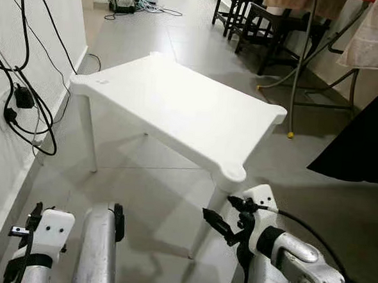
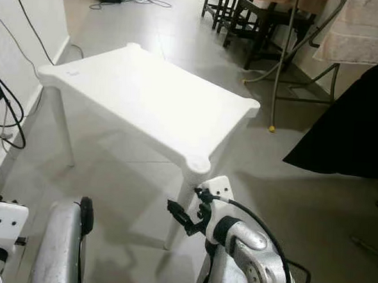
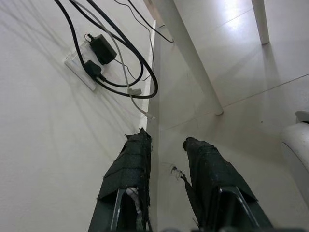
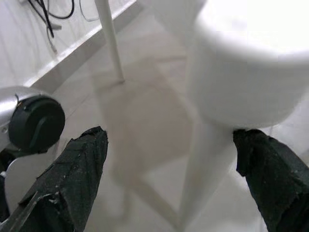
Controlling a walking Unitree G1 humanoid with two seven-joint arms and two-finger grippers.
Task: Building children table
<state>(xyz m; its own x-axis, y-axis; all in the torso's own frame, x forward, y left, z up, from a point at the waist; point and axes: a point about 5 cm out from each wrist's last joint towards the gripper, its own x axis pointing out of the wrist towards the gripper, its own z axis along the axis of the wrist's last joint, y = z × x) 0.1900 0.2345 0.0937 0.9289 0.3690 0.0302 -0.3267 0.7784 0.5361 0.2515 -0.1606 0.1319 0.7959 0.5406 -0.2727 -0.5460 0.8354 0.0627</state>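
A white plastic children's table stands upright on its legs on the tiled floor. My right gripper is open just below the table's near corner. That corner's leg shows between the wide-spread fingers, and neither finger touches it. From the head camera the right gripper sits right beside this leg. My left gripper is open and holds nothing, low by the left wall, pointing along the floor toward another table leg.
Black cables and a plugged adapter hang from a wall socket on the left wall. Black chairs and a drying rack with towels stand at the back right. A dark cloth lies at the right.
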